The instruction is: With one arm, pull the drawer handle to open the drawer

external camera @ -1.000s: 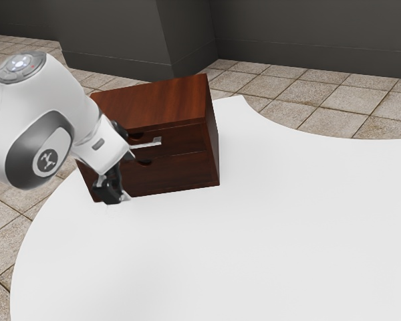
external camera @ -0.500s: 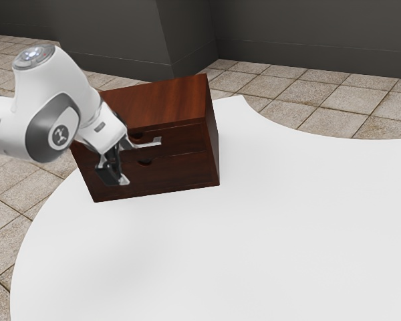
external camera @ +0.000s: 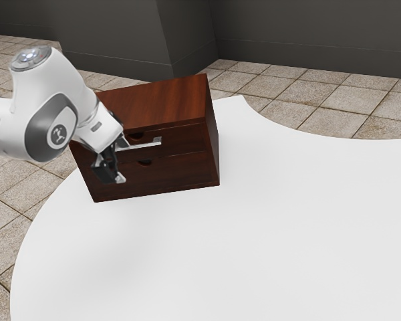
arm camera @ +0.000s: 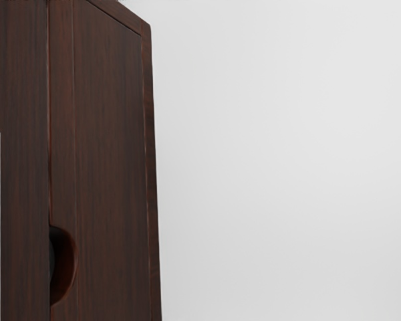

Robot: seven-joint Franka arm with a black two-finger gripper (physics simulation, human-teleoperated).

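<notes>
Hidden: the white robot arm (external camera: 50, 114) in the left of the exterior view covers the left front corner of the dark reddish-brown wooden cabinet (external camera: 180, 107) and the left end of the thin silver drawer handle (external camera: 146, 143).
Hand state: the black hand (external camera: 112, 168) is small and dark against the dark wood, so I cannot tell whether it is spread or pressed together.
Hand place: left of centre, in front of the lower drawer front, just below the handle's left end; contact with the handle cannot be made out.
Handle place: on the upper drawer front, left of centre in the exterior view.
Wrist view: the cabinet's wood (arm camera: 100, 167) is cut off at the frame edges, with one rounded dark recess (arm camera: 61, 264) partly seen and the white round bench (arm camera: 287, 167) beside it.
Counts: one cabinet, two drawer fronts one above the other, two recesses, one handle, one arm, one hand.
Drawers: both fronts look flush with the cabinet face.
Support: the cabinet stands on the bench (external camera: 267, 221), near its upper left rim.
</notes>
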